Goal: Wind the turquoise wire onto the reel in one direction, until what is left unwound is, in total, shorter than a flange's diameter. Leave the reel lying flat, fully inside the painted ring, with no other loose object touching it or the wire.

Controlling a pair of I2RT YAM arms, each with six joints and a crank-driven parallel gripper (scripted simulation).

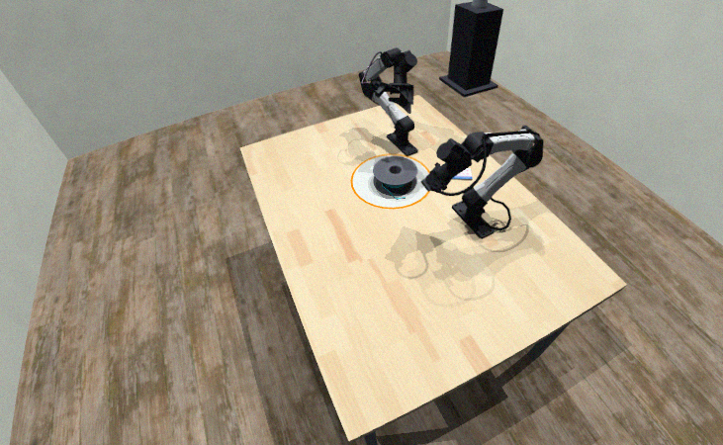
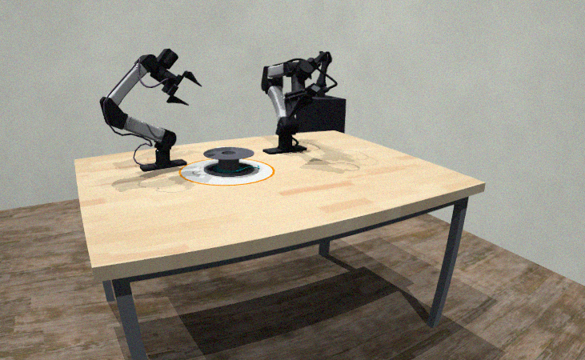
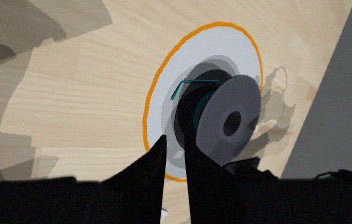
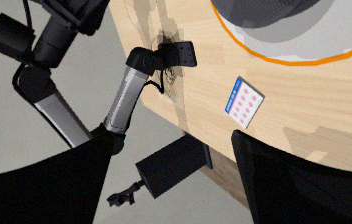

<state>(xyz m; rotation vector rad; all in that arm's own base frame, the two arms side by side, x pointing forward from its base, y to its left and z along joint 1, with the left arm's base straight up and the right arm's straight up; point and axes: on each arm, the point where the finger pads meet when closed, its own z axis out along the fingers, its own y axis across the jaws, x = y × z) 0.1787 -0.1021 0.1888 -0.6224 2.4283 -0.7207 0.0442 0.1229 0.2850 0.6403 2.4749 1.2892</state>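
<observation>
The dark grey reel (image 1: 384, 175) (image 2: 215, 154) (image 3: 214, 137) (image 4: 272, 12) lies flat inside the orange painted ring (image 1: 351, 182) (image 2: 226, 185) (image 3: 144, 120) (image 4: 297, 64). Turquoise wire (image 1: 400, 197) (image 2: 251, 167) (image 3: 202, 80) shows around the hub; a short bent tail leaves it and ends inside the ring. My left gripper (image 3: 175, 137) hangs above the table beside the ring, its fingers slightly apart, with nothing between them. My right gripper (image 2: 194, 95) (image 4: 172, 133) is wide open and empty, high above the table on the ring's other side. The wire's far side is hidden by the flanges.
A small white and blue card (image 1: 463, 173) (image 4: 247, 102) lies outside the ring, between the arm bases, apart from the reel and wire. The right arm's base (image 2: 163, 166) stands close to the ring. The left arm's base (image 1: 477, 225) (image 2: 284, 149) (image 4: 184, 54) stands farther off.
</observation>
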